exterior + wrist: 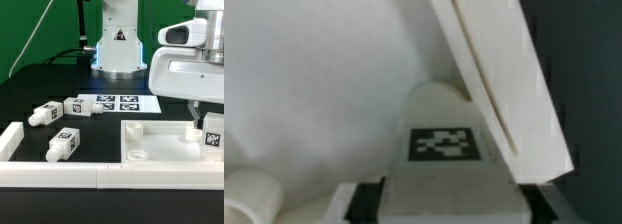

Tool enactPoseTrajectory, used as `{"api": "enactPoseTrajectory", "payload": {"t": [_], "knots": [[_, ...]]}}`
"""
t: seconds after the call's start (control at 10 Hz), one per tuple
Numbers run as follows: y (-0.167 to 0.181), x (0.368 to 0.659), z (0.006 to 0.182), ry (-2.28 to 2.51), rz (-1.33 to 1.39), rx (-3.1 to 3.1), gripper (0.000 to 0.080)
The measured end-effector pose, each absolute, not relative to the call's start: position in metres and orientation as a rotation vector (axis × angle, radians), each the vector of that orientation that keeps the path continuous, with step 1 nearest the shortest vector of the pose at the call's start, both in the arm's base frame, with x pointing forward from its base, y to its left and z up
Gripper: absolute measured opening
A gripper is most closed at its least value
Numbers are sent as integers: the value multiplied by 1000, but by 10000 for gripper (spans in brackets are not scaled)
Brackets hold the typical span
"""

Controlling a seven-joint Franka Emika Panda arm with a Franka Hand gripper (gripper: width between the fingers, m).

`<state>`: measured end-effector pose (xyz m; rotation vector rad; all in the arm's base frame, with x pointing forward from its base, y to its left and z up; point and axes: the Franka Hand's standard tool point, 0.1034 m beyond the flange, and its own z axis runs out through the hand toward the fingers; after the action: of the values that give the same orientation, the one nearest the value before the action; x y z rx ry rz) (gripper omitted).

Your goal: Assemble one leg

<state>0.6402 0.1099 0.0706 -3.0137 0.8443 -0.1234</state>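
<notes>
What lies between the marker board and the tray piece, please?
In the exterior view, only bare black table separates the marker board from the tray piece.

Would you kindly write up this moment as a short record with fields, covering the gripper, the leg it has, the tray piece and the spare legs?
gripper: at the exterior view's right, down over the tray piece, shut on a leg
held leg: white post with a square tag, also seen in the wrist view
tray piece: large white square with raised rim, leg at its right corner
spare legs: three lie loose on the table
marker board: flat, behind the spare legs
leg seated: cannot tell
</notes>
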Motion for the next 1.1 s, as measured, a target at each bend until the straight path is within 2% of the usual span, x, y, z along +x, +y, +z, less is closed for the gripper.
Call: {"api": "enactPoseTrajectory", "payload": {"t": [0.4,0.7,1.1], "knots": [[113,640,71,1542,-117,-2710,287],[113,640,70,2129,-65,-2167,287],[112,640,70,2397,-32,-1834,287]]}}
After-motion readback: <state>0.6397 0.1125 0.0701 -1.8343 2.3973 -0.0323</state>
